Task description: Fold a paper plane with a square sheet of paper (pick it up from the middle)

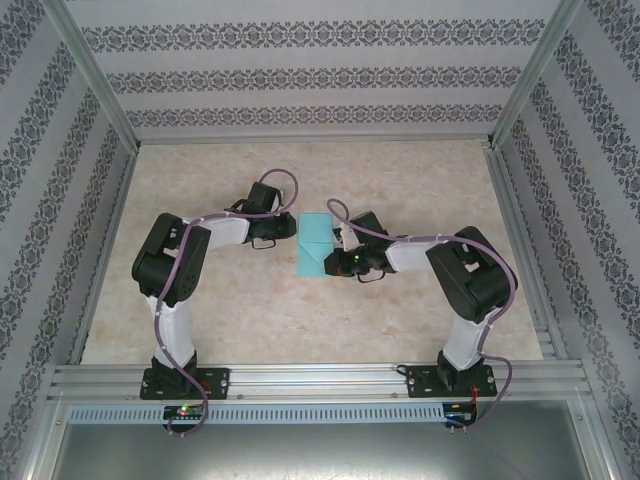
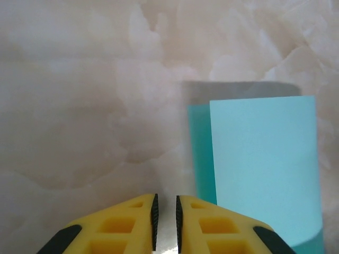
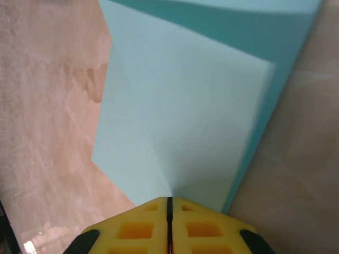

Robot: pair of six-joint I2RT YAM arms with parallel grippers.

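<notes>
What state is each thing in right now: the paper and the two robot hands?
Teal-blue square sheet of paper: partly folded, layers overlapping, lying on the marble-patterned table, not yet a plane.
Left hand: almost closed, a thin gap, holding nothing, beside the paper.
Right hand: closed, tips at the paper's fold; whether it pinches it, unclear.

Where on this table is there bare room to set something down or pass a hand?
Free: the far table strip between the paper and back wall; the near patch bordered by the left arm, right arm, paper and front rail. Crowded: the middle, where the left tool and right tool flank the paper.
</notes>
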